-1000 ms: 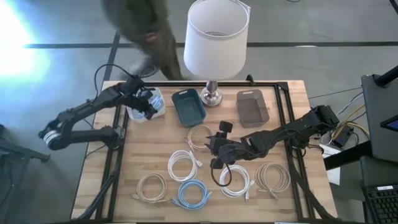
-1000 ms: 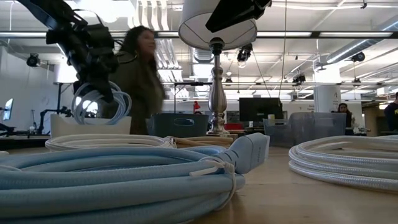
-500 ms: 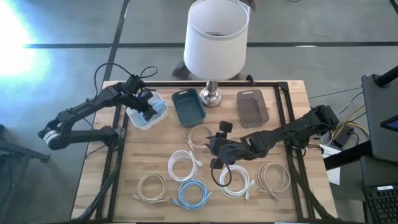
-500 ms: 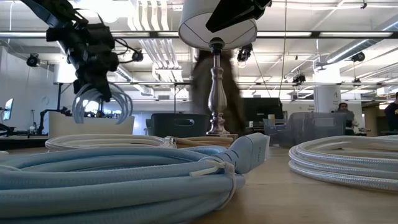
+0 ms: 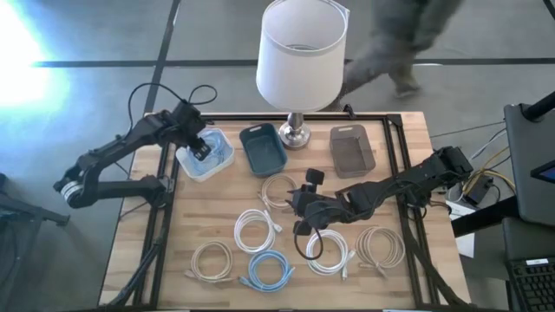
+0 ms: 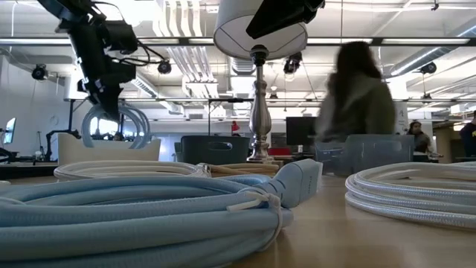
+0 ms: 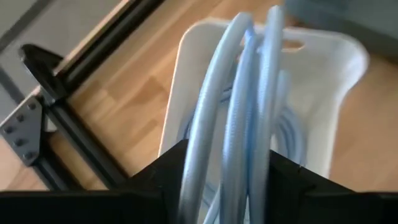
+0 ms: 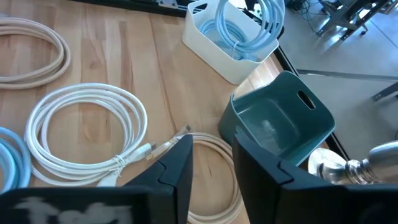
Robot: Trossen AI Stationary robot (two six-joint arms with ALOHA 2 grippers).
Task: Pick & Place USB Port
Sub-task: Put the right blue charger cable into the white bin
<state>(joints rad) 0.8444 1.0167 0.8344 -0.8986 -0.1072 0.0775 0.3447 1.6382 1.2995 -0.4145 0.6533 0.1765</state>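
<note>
Light blue cable coil (image 7: 249, 124) standing upright between the left gripper (image 5: 200, 149) fingers, spread and releasing, above the white bin (image 7: 336, 81). Could catch on a finger and ride out of the bin. Right gripper (image 8: 211, 168) above desk (image 5: 390, 277), fingers parted, empty. No readable writing.

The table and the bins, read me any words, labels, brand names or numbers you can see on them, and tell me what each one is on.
No readable text in any view.
White bin, teal bin, grey bin: no labels showing.
Cable coils such as the light blue coil: no markings that can be made out.
Lamp shade: plain.
Screens in the room behind the table in the low view: too small to read.
</note>
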